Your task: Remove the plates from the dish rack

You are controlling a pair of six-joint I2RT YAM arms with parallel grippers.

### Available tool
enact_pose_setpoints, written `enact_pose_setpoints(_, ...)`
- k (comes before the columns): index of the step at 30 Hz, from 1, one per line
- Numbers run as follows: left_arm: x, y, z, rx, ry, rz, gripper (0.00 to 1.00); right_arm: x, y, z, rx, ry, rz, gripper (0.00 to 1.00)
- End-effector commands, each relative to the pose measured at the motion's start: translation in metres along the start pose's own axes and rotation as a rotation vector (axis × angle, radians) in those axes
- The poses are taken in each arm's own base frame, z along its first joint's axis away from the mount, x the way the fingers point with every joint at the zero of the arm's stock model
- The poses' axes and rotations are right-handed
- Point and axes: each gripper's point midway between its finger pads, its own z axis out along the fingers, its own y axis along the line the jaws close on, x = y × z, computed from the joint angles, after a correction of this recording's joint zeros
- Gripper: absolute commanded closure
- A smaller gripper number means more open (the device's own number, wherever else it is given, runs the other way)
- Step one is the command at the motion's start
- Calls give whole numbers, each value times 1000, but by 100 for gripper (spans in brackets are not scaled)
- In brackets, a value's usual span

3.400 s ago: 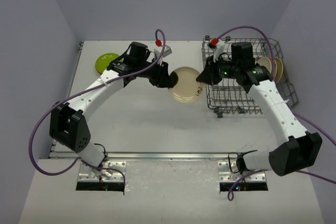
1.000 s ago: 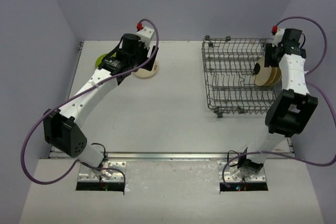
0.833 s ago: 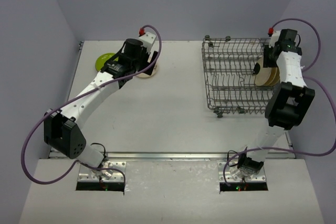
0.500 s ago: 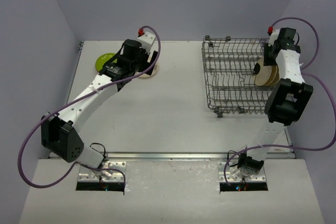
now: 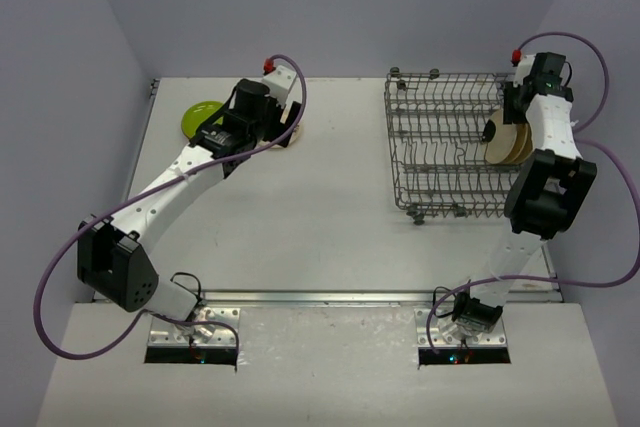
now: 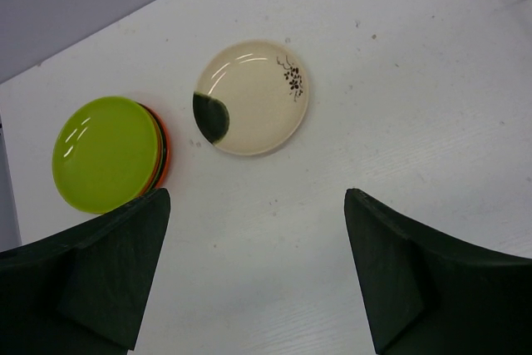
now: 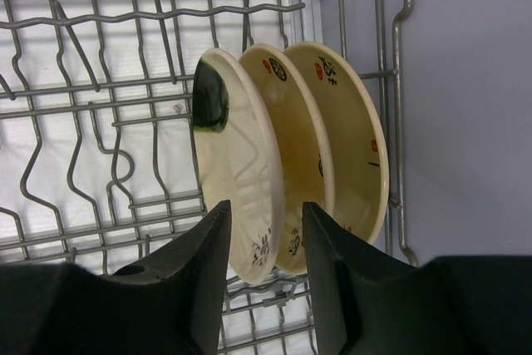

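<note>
Three beige plates (image 7: 287, 155) stand upright on edge at the right end of the grey wire dish rack (image 5: 440, 147). My right gripper (image 7: 266, 209) is open. Its fingers reach down on either side of the lower rim of the leftmost plate (image 7: 237, 164), which has a dark patch. A gap shows beside the rim. On the table at the far left a beige plate (image 6: 252, 97) lies flat beside a lime green plate (image 6: 104, 153), which is stacked on an orange one (image 6: 160, 160). My left gripper (image 6: 256, 197) hangs open above the table just short of them, holding nothing.
The rack (image 7: 108, 89) has upright tines and wavy wires around the plates. Its right wall (image 7: 399, 122) runs close beside the third plate. The grey side wall stands just beyond it. Purple cables loop from both wrists.
Earlier a beige plate was between both grippers mid-table; it now lies by the green plate. In the last second my left gripper drew back slightly and my right settled over the racked plates.
</note>
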Motion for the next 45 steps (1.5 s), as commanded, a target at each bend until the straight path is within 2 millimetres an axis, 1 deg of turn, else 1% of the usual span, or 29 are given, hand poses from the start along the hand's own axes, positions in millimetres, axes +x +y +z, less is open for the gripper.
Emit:
enact_pose_setpoints(1, -28, 4, -14, -8, -104, -21, 16, -23, -17, -20, 59, -79, -25, 59)
enact_pose_setpoints(5, -30, 4, -14, -7, -113, -21, 16, -16, -16, -10, 58, -53, -31, 61)
enact_pose_setpoints(13, -26, 6, -16, -19, -115, -13, 16, 2, -13, 15, 62, 4, -44, 66)
enact_pose_setpoints(16, -25, 8, -15, -24, -113, -11, 16, 6, -10, 19, 53, 12, -39, 69)
enact_pose_setpoints(20, -26, 7, -15, -21, -113, -10, 16, 8, -7, 16, 36, 10, -37, 79)
enact_pose_setpoints(21, -26, 7, -15, -21, -114, -11, 16, 6, -7, 14, 35, 4, -35, 86)
enact_pose_setpoints(22, -27, 7, -15, -22, -116, -12, 16, 7, -6, 10, 30, 0, -34, 92)
enact_pose_setpoints(23, -28, 7, -16, -21, -117, -14, 16, 6, -5, 6, 27, -5, -33, 96)
enact_pose_setpoints(25, -28, 7, -16, -21, -117, -17, 16, 3, -4, -2, 19, -18, -30, 100)
enact_pose_setpoints(28, -30, 8, -17, -22, -117, -21, 16, -12, -6, -22, 18, -73, -36, 100)
enact_pose_setpoints(32, -26, 11, -17, -44, -116, -21, 16, -39, -18, -57, 69, -177, -74, 100)
enact_pose_setpoints(33, -23, 13, -18, -55, -111, -16, 16, -50, -23, -71, 90, -218, -86, 100)
enact_pose_setpoints(35, -20, 14, -18, -63, -111, -14, 14, -64, -28, -89, 113, -276, -93, 100)
enact_pose_setpoints(36, -19, 14, -17, -67, -112, -14, 12, -71, -31, -103, 125, -308, -93, 100)
enact_pose_setpoints(39, -17, 14, -16, -67, -110, -17, 7, -91, -34, -131, 142, -385, -83, 100)
enact_pose_setpoints(41, -17, 8, -16, -28, -109, -23, 3, -103, -27, -155, 99, -435, -61, 100)
enact_pose_setpoints(42, -18, 1, -17, 19, -110, -29, 1, -107, -19, -165, 52, -450, -50, 100)
enact_pose_setpoints(43, -20, -8, -19, 80, -114, -33, 1, -108, -9, -172, -6, -457, -46, 100)
enact_pose_setpoints(44, -23, -16, -21, 143, -122, -39, 1, -107, 4, -177, -73, -462, -44, 100)
enact_pose_setpoints(45, -28, -22, -27, 212, -140, -50, 1, -103, 32, -189, -214, -463, -42, 100)
